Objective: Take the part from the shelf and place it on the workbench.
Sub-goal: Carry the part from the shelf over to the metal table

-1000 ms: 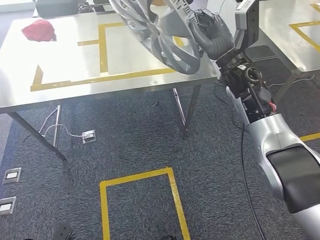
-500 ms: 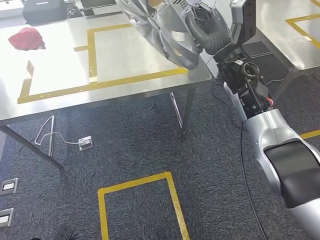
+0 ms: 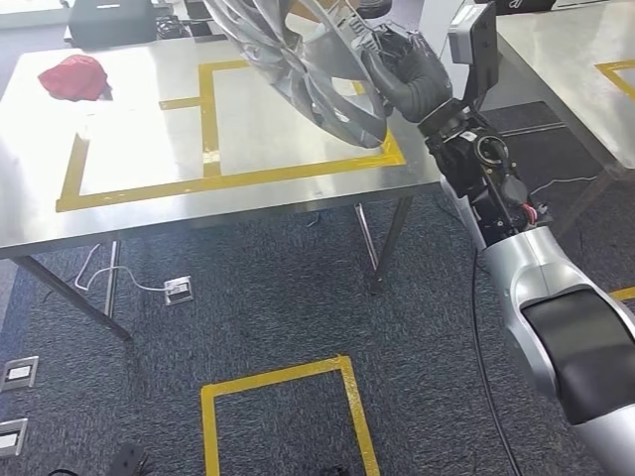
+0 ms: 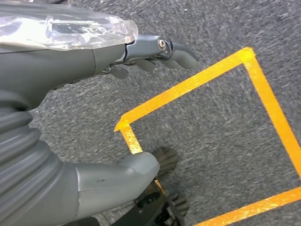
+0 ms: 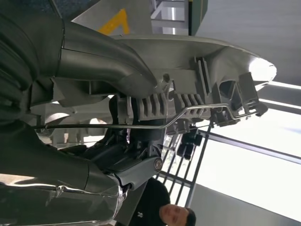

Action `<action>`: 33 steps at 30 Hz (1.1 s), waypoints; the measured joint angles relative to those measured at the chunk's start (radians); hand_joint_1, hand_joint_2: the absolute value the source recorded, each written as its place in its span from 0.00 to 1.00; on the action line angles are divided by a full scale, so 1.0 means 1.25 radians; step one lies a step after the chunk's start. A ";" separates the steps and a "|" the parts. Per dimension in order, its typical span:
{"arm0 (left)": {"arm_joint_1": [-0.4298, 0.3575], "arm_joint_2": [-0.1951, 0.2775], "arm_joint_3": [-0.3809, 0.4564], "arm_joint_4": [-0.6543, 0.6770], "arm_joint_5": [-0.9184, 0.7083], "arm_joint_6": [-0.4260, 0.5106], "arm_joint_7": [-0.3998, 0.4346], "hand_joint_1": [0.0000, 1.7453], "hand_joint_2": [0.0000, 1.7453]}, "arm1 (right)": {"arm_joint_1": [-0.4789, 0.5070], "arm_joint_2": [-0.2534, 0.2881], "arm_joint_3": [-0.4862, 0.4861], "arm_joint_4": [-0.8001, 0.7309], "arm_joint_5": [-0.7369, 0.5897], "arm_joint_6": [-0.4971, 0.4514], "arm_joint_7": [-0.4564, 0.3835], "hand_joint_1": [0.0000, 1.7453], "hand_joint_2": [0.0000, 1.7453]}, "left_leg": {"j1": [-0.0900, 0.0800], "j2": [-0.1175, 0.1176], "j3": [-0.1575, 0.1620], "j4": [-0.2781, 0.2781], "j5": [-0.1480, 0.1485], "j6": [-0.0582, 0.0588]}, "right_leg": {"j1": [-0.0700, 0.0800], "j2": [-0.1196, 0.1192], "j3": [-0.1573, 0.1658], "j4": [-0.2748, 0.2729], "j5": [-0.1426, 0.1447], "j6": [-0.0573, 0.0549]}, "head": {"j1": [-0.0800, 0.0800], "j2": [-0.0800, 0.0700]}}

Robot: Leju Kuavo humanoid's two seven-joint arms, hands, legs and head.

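The part is a silver wheel cover [image 3: 300, 59], tilted and held in the air over the right end of the steel workbench [image 3: 135, 149]. My right hand [image 3: 408, 74] grips its rim from the right side. Up close, the right wrist view has the cover's ribbed back and a wire ring [image 5: 184, 110], with my right hand [image 5: 89, 117] wrapped around the rim. My left hand [image 4: 117, 61] hangs over the grey carpet with its fingers apart and nothing in it.
Yellow tape marks a rectangle [image 3: 217, 109] on the workbench, and a red cloth [image 3: 74, 77] lies at its far left. A second steel table [image 3: 569, 59] stands to the right. Yellow tape outlines a box [image 3: 277, 407] on the carpet. A person [image 5: 167, 212] stands beyond the cover.
The whole view has shifted between frames, so the camera has moved. The wheel cover stays in my right hand, over the workbench's right end.
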 joint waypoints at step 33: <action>-0.014 -0.001 0.000 0.000 -0.016 -0.017 0.003 0.00 1.00 | 0.023 -0.001 0.004 -0.007 0.001 -0.015 0.011 1.00 1.00 | 0.002 0.001 0.017 -0.008 -0.008 -0.010 | -0.006 -0.001 0.041 -0.132 0.083 0.013 | 0.001 0.000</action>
